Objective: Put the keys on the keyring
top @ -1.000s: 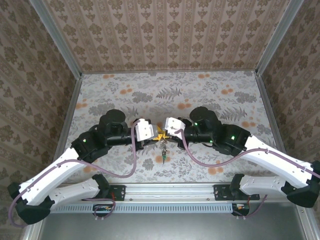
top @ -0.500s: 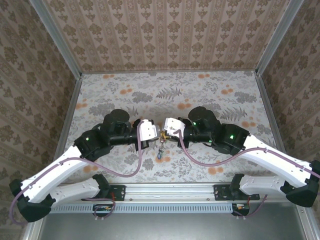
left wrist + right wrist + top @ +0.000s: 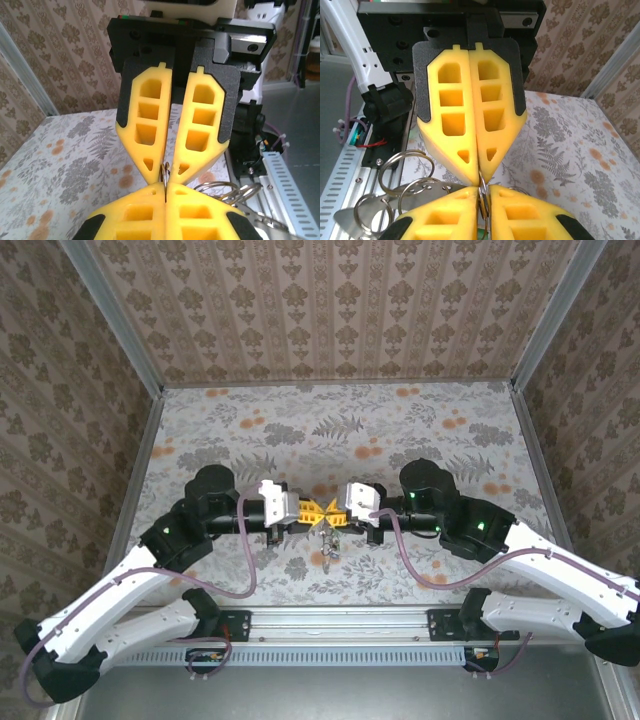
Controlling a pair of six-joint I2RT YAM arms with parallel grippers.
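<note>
My left gripper (image 3: 312,510) and right gripper (image 3: 327,512) meet tip to tip above the middle of the table. Between them is the keyring (image 3: 166,173), a thin metal split ring seen edge-on. The left gripper (image 3: 165,184) is shut on its edge. In the right wrist view the right gripper (image 3: 483,189) has its jaws a sliver apart, with the ring's wires (image 3: 483,186) pinched in the gap. The keys (image 3: 329,552) hang in a small bunch just under the fingertips, one with a green head. Their heads are too small to make out.
More metal rings (image 3: 402,162) and a flat metal blade (image 3: 395,199) hang beside the right fingers on the rail side. The flowered table (image 3: 420,430) lies below, with patterned walls around it. The aluminium rail (image 3: 340,625) with the arm bases runs along the near edge.
The left gripper's jaws have closed. Both wrists have drawn slightly apart and toward the rail, and now face tip to tip in a line. The hanging keys moved with them.
</note>
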